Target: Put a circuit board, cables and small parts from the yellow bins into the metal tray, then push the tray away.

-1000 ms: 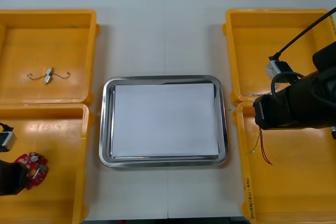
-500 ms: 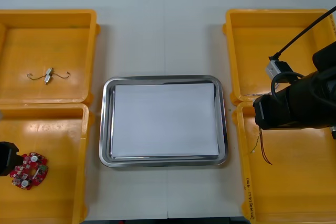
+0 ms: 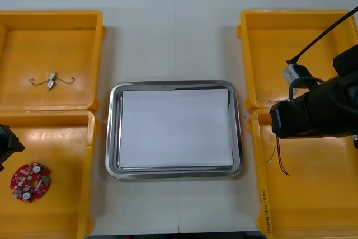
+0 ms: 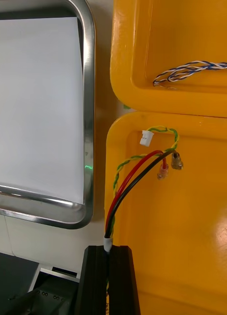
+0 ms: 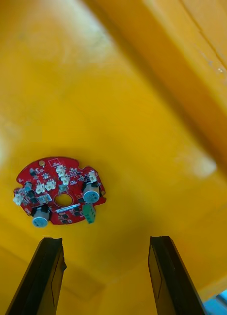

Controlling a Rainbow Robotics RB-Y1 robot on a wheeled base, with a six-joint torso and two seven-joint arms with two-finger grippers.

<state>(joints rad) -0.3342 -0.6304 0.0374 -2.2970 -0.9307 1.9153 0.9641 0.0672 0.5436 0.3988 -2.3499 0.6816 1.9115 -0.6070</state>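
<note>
The metal tray (image 3: 112, 138), white inside, sits mid-tabletop with bare tabletop all round its rim and an open stretch beyond its far edge. Left of the tray, in the near left bin (image 3: 78, 205), the circuit board (image 3: 29, 181) lies flat on the floor, well away from the wall on the tray's side, with free room around it. That wall and the tray's rim stand between board and tray.

The left tool (image 5: 106, 241) hangs over the board, released and holding nothing. A second ago it was down on the board; it has since drawn back, and the board has barely shifted.

Right of the tray, the right tool (image 4: 108, 250) is clenched on the red and yellow cable (image 4: 138, 167) over the near right bin (image 4: 192, 221), unmoved, the cable's loose ends just inside the wall nearest the tray.

Off the tray's far corners, a small metal part (image 3: 51, 80) lies in the far left bin (image 3: 84, 37) and a blue and white cable (image 4: 192, 68) in the far right bin (image 4: 143, 49).
</note>
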